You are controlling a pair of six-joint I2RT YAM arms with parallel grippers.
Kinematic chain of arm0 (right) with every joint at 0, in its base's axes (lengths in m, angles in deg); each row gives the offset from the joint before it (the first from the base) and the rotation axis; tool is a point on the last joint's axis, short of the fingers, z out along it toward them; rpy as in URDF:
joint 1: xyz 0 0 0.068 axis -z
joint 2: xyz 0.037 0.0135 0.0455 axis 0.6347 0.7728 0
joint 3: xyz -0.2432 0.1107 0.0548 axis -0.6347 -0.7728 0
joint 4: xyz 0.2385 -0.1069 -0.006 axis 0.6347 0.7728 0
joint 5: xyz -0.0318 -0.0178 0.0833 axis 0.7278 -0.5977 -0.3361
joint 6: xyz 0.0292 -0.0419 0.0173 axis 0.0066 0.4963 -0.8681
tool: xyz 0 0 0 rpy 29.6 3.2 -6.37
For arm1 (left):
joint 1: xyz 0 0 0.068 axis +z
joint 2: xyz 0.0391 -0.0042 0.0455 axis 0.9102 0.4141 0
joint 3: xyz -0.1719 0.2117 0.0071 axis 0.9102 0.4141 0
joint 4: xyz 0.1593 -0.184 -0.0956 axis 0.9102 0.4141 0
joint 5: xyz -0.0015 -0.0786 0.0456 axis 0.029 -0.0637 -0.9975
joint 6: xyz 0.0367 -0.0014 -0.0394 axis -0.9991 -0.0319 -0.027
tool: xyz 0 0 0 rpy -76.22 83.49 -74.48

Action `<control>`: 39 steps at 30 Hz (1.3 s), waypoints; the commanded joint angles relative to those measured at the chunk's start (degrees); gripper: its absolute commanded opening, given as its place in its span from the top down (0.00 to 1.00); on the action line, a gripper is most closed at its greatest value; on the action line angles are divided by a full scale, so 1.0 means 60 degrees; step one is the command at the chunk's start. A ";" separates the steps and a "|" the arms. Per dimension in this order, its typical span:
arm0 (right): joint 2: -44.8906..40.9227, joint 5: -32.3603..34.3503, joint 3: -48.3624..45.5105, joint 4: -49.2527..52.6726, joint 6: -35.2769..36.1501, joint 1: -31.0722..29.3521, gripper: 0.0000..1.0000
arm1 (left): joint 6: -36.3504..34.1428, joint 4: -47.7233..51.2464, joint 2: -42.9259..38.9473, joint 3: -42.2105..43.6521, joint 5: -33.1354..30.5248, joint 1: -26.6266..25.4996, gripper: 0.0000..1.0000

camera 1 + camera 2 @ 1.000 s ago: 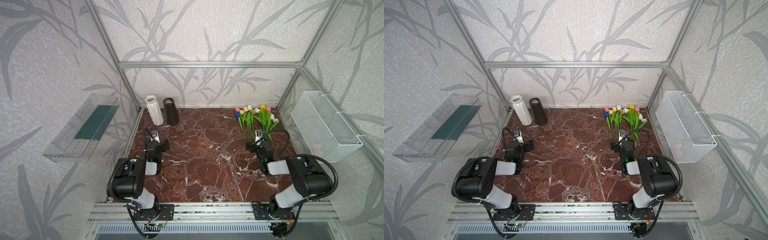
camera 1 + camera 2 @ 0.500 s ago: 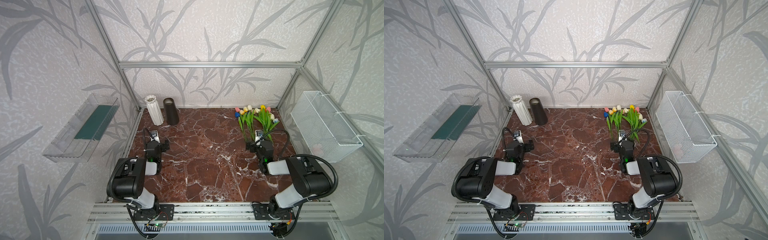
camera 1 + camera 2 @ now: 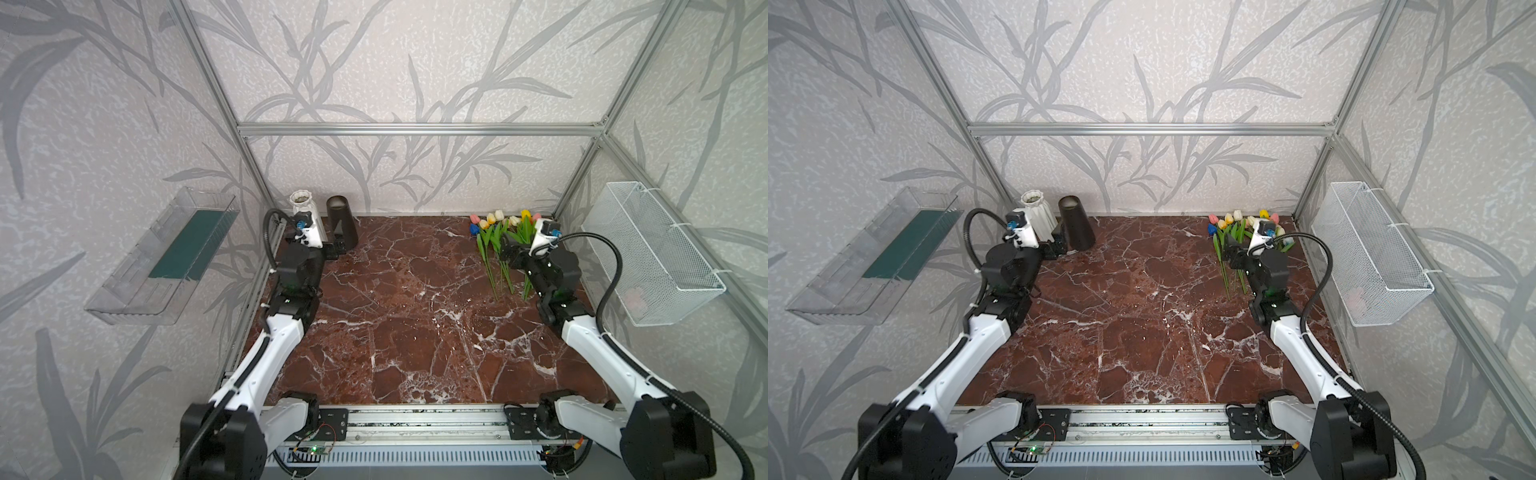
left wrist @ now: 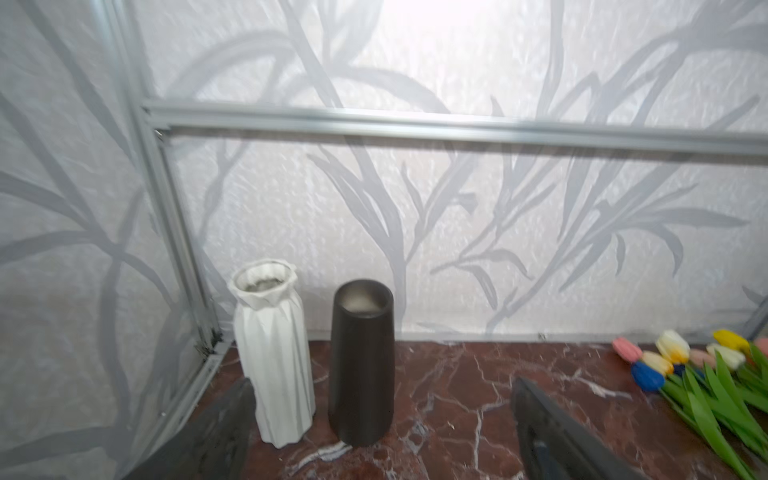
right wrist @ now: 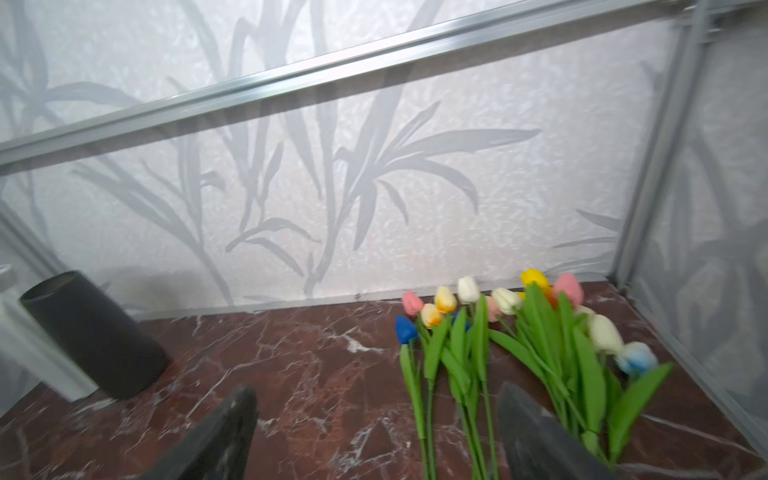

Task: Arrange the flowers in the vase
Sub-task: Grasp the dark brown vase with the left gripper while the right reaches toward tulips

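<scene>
The flowers (image 3: 494, 232) (image 3: 1233, 226), tulips with pink, yellow, cream and blue heads, lie flat at the back right of the marble table. A white ribbed vase (image 3: 305, 205) (image 4: 274, 353) and a dark vase (image 3: 343, 226) (image 4: 361, 361) stand upright side by side in the back left corner, both empty. My left gripper (image 3: 332, 249) (image 4: 382, 415) is open high over the table, still short of the vases, holding nothing. Over the green stems (image 5: 457, 395) my right gripper (image 3: 509, 253) (image 5: 374, 388) is open, with some stems lying under the gap between its fingers.
A clear plastic shelf (image 3: 178, 245) with a green pad hangs on the left wall. A white wire basket (image 3: 648, 249) hangs on the right wall. Aluminium frame posts stand at both back corners. The marble table (image 3: 415, 332) stretches between the two arms.
Both arms have unfolded and mainly lifted their grippers: the left gripper toward the vases, the right gripper over the flower stems. Flowers and vases have not moved.
</scene>
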 commanded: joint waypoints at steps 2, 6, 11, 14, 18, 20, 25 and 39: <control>0.0900 -0.1090 0.0509 0.1307 0.0104 -0.0406 0.07 | 0.0062 0.0406 0.1957 -0.0766 0.0625 0.0010 0.01; 0.1160 -0.1509 0.0591 0.1104 -0.0130 -0.0655 0.04 | 0.0062 -0.0143 0.3451 -0.1490 0.0570 0.0216 0.01; 0.1074 -0.1573 0.0304 0.0850 0.0014 -0.0846 0.03 | 0.0049 -0.0262 0.5005 -0.2687 0.0301 0.0411 0.01; 0.0997 -0.1505 0.0238 0.0922 0.0116 -0.0846 0.03 | -0.0112 -0.0292 0.5722 -0.3342 -0.0109 0.0431 0.01; 0.0758 -0.1482 0.0081 0.0750 0.0160 -0.0846 0.02 | -0.0252 -0.0205 0.6671 -0.4262 -0.0298 0.0533 0.01; 0.0657 -0.1552 -0.0006 0.0585 0.0193 -0.0846 0.02 | -0.0253 0.0057 0.7076 -0.4771 -0.0400 0.0596 0.01; 0.0571 -0.1585 -0.0081 0.0368 0.0215 -0.0846 0.02 | -0.0107 0.0257 0.7935 -0.5840 -0.0398 0.0731 0.01; 0.0224 -0.1790 -0.0274 -0.0125 0.0514 -0.0846 0.02 | -0.0012 0.0746 0.9581 -0.7726 -0.0219 0.0812 0.35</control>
